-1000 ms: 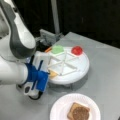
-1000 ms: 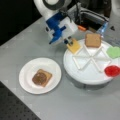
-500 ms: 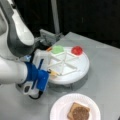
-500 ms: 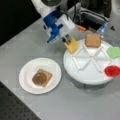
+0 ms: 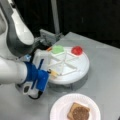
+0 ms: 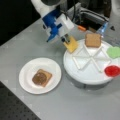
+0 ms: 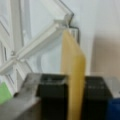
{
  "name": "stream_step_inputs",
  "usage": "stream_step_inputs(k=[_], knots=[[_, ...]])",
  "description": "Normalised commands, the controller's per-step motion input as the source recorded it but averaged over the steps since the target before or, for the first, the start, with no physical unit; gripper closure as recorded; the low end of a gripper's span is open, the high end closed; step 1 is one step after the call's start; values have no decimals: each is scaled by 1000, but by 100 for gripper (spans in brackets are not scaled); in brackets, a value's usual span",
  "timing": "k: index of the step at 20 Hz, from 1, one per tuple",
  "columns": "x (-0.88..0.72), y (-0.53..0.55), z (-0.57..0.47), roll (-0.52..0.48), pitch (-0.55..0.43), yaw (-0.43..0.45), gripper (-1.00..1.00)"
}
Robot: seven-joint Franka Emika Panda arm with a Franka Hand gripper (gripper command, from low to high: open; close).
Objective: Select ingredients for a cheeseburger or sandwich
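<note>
My gripper (image 6: pixel 66 39) is shut on the yellow cheese square (image 6: pixel 71 45), which hangs edge-down over the rim of the white divided tray (image 6: pixel 75 75). In the wrist view the cheese (image 7: pixel 72 75) stands upright between the black fingers (image 7: pixel 53 97). In a front view the gripper (image 5: pixel 51 73) holds the cheese (image 5: pixel 53 73) at the tray's left edge. One toast square (image 6: pixel 47 75) lies on the white plate (image 6: pixel 27 72) with the dark patty (image 6: pixel 39 78) on top. A second toast (image 6: pixel 93 40) rests in a tray compartment.
A green leafy piece (image 6: pixel 114 52) and a red disc (image 6: pixel 112 70) sit on the tray's outer rim, also seen as the green piece (image 5: pixel 58 49) and the red disc (image 5: pixel 76 50). The plate (image 5: pixel 60 107) lies in front of the tray (image 5: pixel 82 72). Grey hardware stands behind the tray.
Almost nothing differs. The gripper stays shut on the cheese at the tray's edge, with only a slight shift.
</note>
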Motion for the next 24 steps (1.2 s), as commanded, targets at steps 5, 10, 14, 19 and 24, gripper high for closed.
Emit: stream_step_inputs(k=[5,10,14,19,24], knots=[[644,-304,146,31,99,-11,100],[675,-213,233,90,104,148,100],[710,-115,172,95,97,209,100],[857,-209,51,-32,144,234,100],[924,-287,-115,-196,216,253,100]])
